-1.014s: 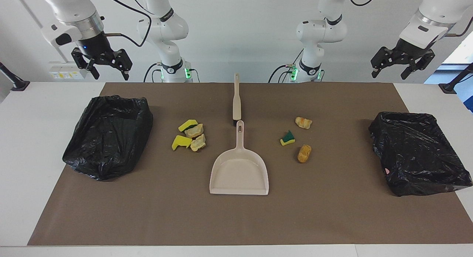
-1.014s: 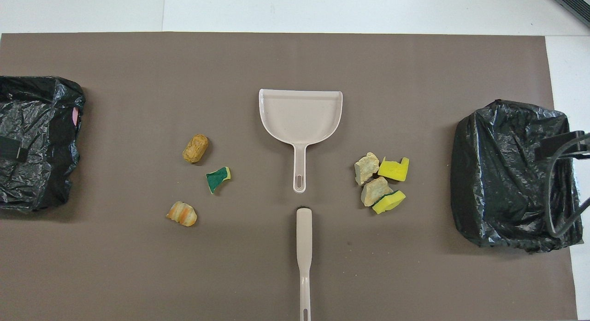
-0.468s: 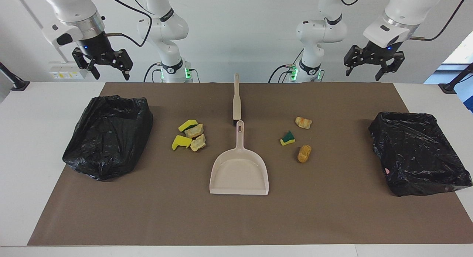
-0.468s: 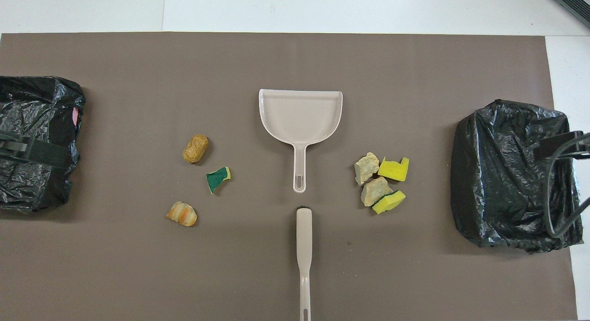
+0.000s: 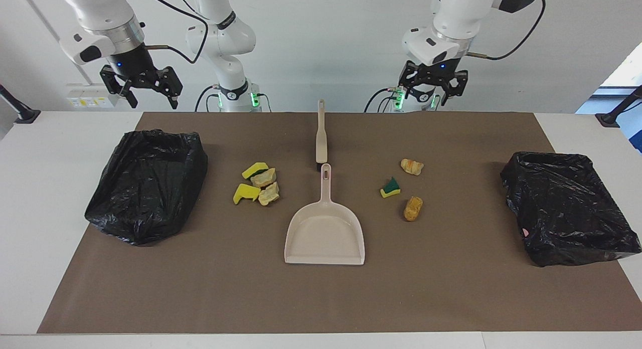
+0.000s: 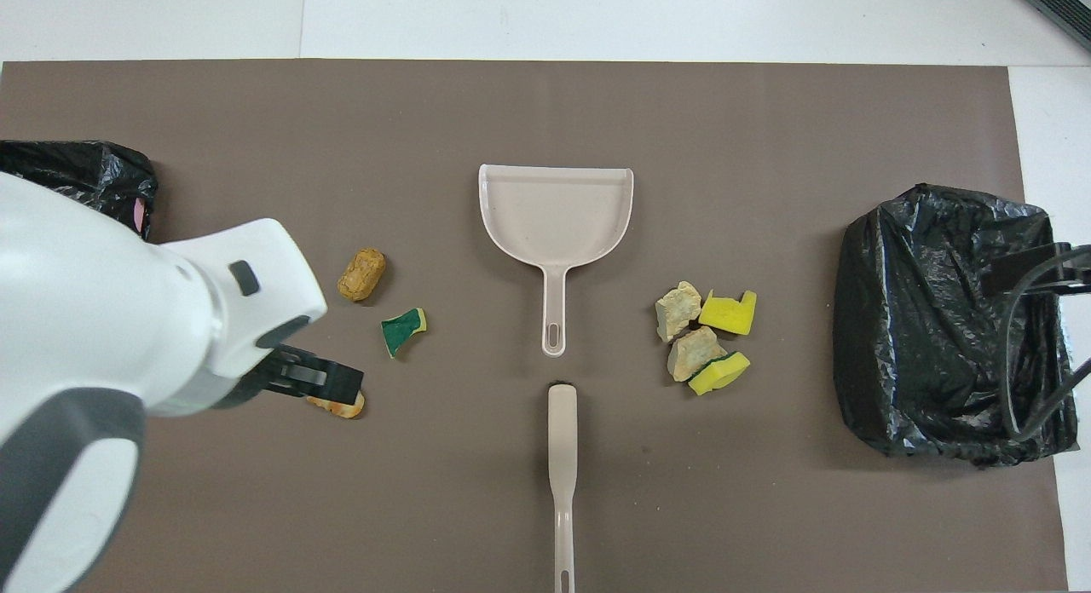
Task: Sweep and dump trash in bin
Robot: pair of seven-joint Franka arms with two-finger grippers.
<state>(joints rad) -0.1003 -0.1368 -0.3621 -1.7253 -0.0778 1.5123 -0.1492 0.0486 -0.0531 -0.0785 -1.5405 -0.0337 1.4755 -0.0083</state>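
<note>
The trash lies on the brown mat in two groups. Yellow sponge chunks [image 5: 256,168] and tan lumps [image 5: 264,178] sit toward the right arm's end, also seen from overhead [image 6: 703,333]. A striped lump [image 5: 412,166], a green sponge chunk [image 5: 390,188] and an orange lump [image 5: 413,208] sit toward the left arm's end. My left gripper [image 5: 432,93] is open and empty, high over the mat; from overhead it [image 6: 328,380] partly covers the striped lump [image 6: 345,405]. My right gripper [image 5: 150,96] is open and empty, high above the bin at its end.
A beige dustpan [image 5: 325,233] lies in the middle, handle toward the robots. A beige brush [image 5: 321,138] lies in line with it, nearer the robots. Black bag-lined bins stand at the right arm's end [image 5: 148,183] and the left arm's end [image 5: 567,206].
My left arm has swung from above the bin at its end toward the middle of the table, still high. The right gripper has barely moved. Nothing on the mat moved.
</note>
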